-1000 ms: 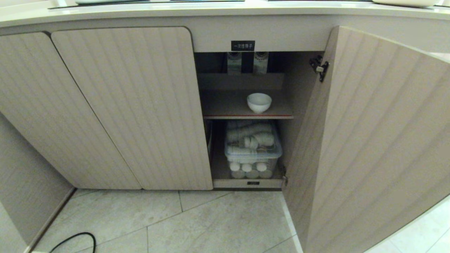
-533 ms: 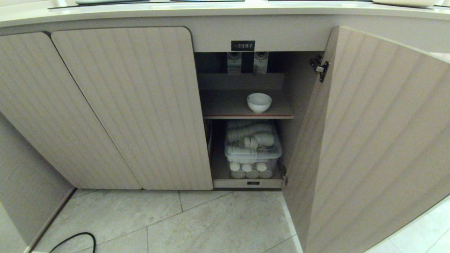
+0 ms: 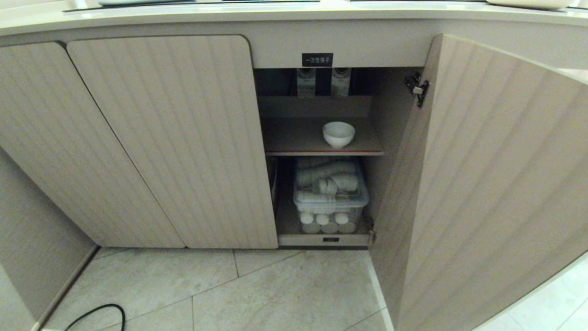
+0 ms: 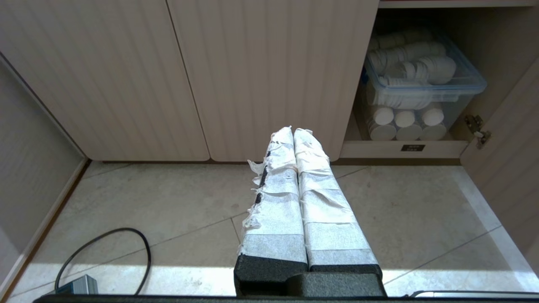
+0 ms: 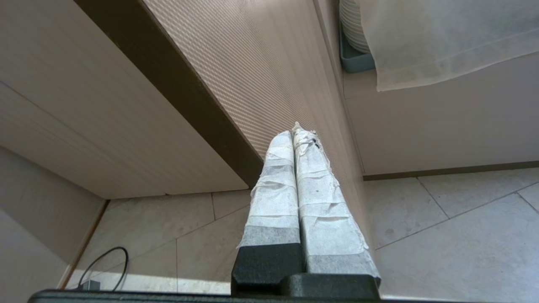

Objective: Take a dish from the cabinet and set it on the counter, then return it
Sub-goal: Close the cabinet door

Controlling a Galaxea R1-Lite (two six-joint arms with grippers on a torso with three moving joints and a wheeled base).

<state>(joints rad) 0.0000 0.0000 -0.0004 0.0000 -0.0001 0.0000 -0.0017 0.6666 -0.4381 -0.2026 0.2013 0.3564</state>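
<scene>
The dish (image 3: 338, 134), a small white bowl, stands on the upper red-edged shelf inside the open cabinet (image 3: 317, 156). The cabinet's right door (image 3: 487, 184) is swung wide open; its left doors (image 3: 161, 138) are closed. The counter (image 3: 294, 14) runs along the top of the head view. Neither arm shows in the head view. My left gripper (image 4: 293, 131) is shut and empty, low over the floor before the closed doors. My right gripper (image 5: 298, 129) is shut and empty, its tips close to the free edge of the open door (image 5: 261, 84).
A clear plastic bin (image 3: 330, 193) of stacked white cups fills the lower shelf. A black cable (image 3: 98, 315) loops on the tiled floor at the left. Beyond the open door, stacked plates in a grey tray (image 5: 353, 38) sit under a white cloth (image 5: 442, 38).
</scene>
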